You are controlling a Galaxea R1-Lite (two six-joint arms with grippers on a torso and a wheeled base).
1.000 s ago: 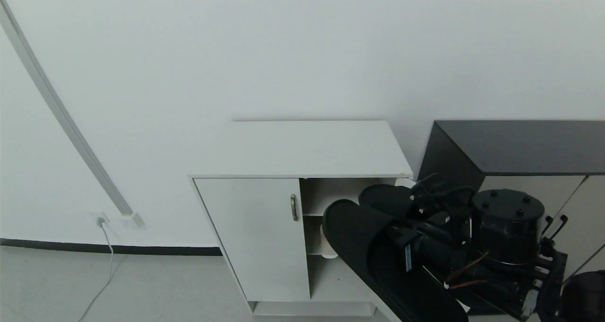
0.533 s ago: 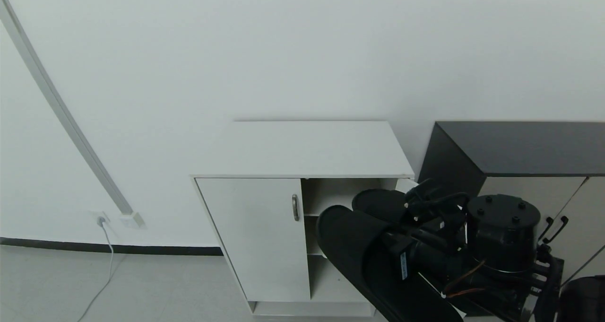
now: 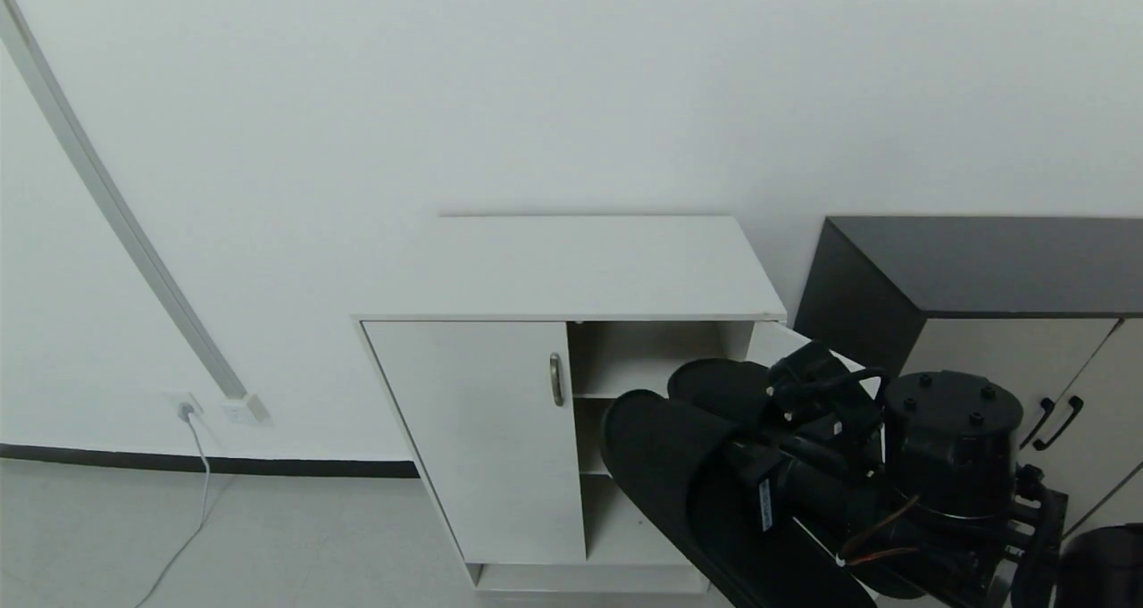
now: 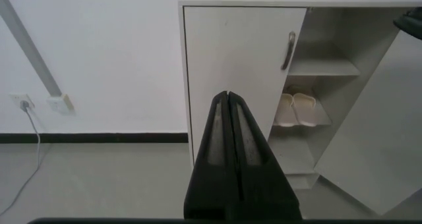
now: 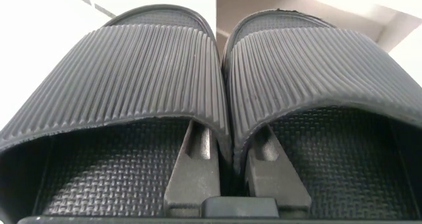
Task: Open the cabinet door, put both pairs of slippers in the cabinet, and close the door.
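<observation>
At the far left a grey conduit (image 3: 129, 220) runs slanted down the wall to a socket (image 3: 185, 405), and a cable (image 3: 192, 510) hangs from it to the floor.

The left gripper (image 4: 227, 95) is clenched with nothing between its fingers. It hangs low, facing the closed left door (image 3: 473, 438) of the white cabinet (image 3: 589, 264). This door carries a small upright metal handle (image 3: 555, 379) at its inner edge.

The right half of the cabinet stands open. The right door (image 4: 386, 138) is swung out, and its far edge is cut off in the left wrist view. A pair of white slippers (image 4: 302, 110) lies side by side on the middle shelf, with the long axis running into the cabinet.

The black slippers (image 3: 679, 465) are in the air, before the open half and outside it. They cover the lower right part of the cabinet. The right gripper (image 5: 227, 165) grasps them: one finger sits inside each slipper, under the ribbed strap, and the two inner walls are pinched between. The toes point away from the gripper toward the opening, so the long axis goes from the wrist to the cabinet. In the head view it seems that the straps face the camera, and the heel end is cut off by the lower edge. A small sticker (image 3: 766, 505) on the right arm has print too small to read.

At the far right stands a dark cabinet (image 3: 982, 264) with pale doors and black handles (image 3: 1058, 420).
</observation>
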